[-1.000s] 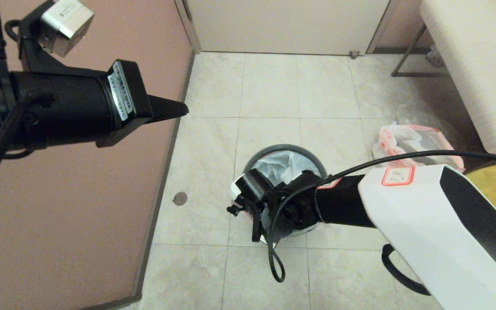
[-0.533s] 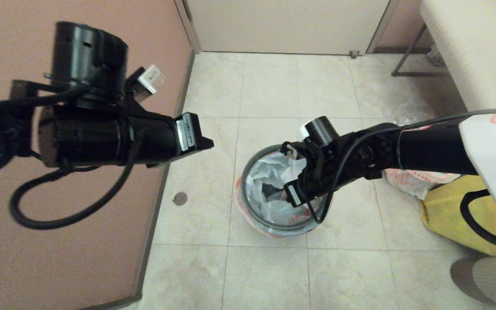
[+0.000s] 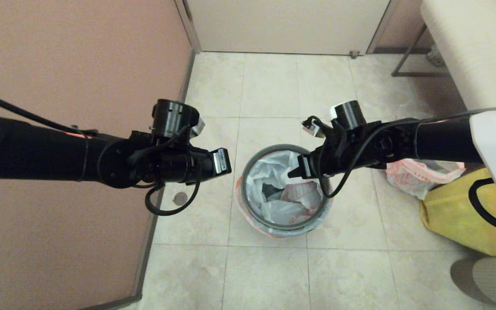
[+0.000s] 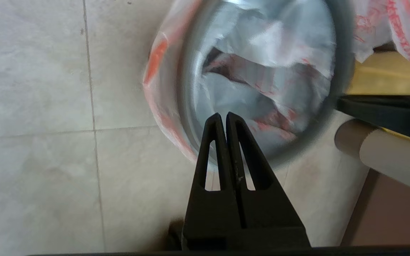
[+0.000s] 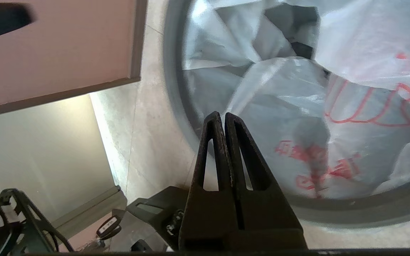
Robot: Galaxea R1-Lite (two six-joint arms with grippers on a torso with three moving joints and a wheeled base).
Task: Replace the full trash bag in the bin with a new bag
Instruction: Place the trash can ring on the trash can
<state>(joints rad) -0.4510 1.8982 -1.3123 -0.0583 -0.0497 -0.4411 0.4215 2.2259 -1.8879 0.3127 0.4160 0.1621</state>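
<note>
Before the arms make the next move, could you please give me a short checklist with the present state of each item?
1. Left tool shut and empty: ok.
2. Right tool shut and empty: ok.
3. New bag edge folded outward under the hoop: ok where visible.
4. Hoop seated all around: cannot tell, the right arm hides part.
5. New bag spread open inside: not ok, crumpled.
6. Full trash bag on the floor beside the yellow bag: ok.

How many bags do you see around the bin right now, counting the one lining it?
3. The new bag lines the bin. The full trash bag lies on the floor on the bin's right, partly under the right arm. A yellow bag sits beside that.
</note>
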